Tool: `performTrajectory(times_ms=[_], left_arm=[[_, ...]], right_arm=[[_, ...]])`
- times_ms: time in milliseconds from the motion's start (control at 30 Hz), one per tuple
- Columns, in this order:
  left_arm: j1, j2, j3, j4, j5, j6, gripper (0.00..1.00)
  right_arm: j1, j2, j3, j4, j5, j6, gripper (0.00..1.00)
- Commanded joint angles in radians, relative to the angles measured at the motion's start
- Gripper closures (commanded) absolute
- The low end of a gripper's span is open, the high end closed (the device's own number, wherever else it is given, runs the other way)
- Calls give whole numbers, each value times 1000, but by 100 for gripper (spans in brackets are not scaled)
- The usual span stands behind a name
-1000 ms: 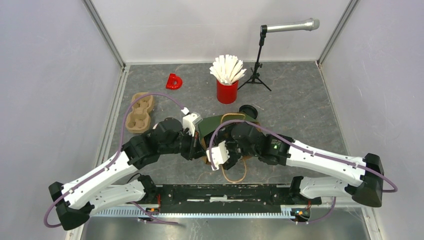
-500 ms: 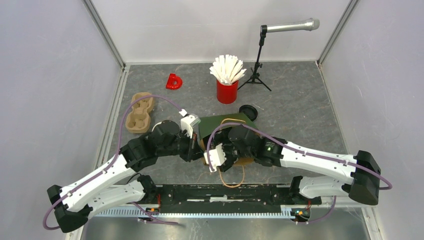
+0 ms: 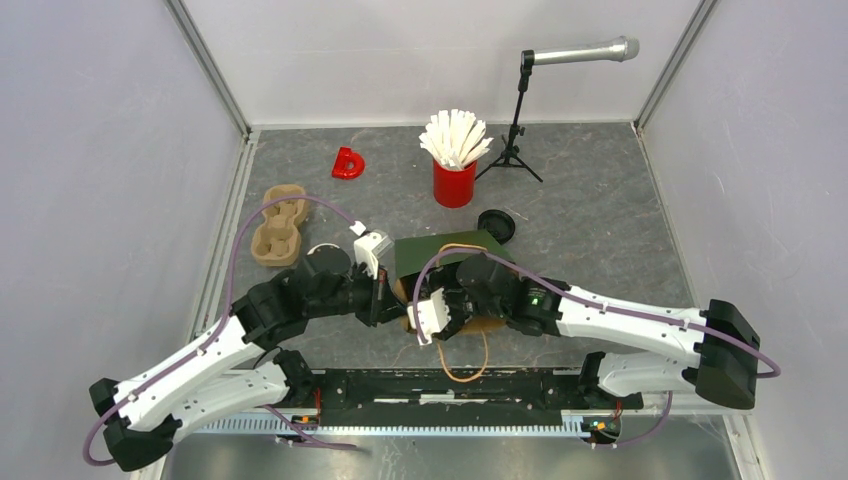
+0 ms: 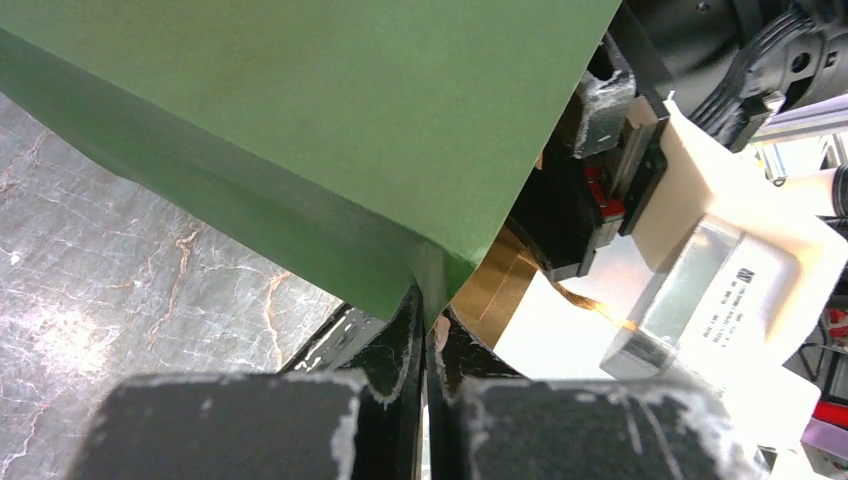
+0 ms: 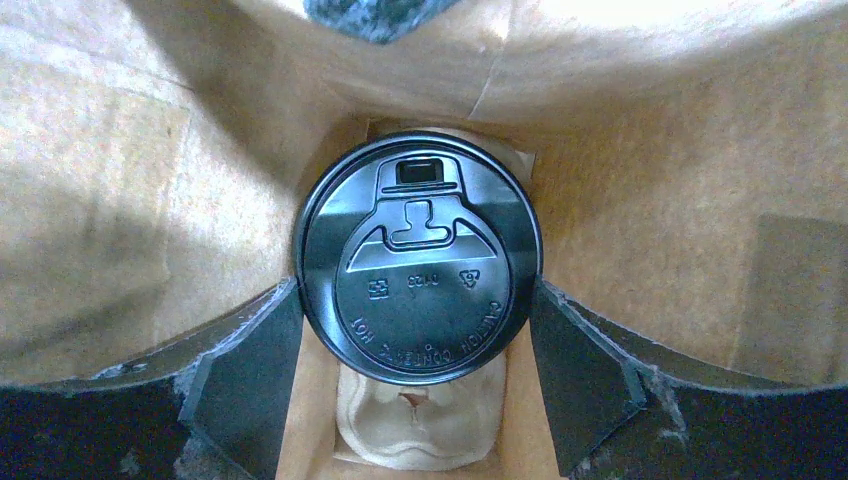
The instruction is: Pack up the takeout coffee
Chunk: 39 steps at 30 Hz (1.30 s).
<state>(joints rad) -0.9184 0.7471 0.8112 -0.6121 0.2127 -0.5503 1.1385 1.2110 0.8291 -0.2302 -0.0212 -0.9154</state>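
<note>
Inside the bag [image 3: 440, 252], the lidded cup [image 5: 418, 250] stands upright between the fingers of our right gripper [image 5: 415, 305]; gripped or free, we cannot tell. Our left gripper [image 4: 425, 335] clamps the bag's rim.

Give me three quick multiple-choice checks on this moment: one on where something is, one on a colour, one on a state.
1. Where is the lidded cup?
A. in the carrier
B. inside the bag
C. on the bare table

2. What colour is the bag's outside?
A. green
B. white
C. red

3. How is the left hand?
A. wide open above the bag
B. shut on the bag's edge
C. shut on a cup

Answers:
1 B: the right wrist view shows brown bag walls all around the cup.
2 A: the top and left wrist views both show green paper.
3 B: the left wrist view shows the green edge pinched between its fingers.
</note>
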Motion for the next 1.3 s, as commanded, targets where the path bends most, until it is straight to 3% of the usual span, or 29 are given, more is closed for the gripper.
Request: performTrajectory(times_ms=[0,700,1267], left_arm=[[-3,-21,-4,31,10,-43,97],[-4,50,16,46,44,6,97],[-3,67,14,75,62,-28,98]], right_arm=[[-2,-26,-28,61,41,-20,27],[-5,-118,-6,-77,92,3,31],[-28,-97,-137,92,145,-54,31]])
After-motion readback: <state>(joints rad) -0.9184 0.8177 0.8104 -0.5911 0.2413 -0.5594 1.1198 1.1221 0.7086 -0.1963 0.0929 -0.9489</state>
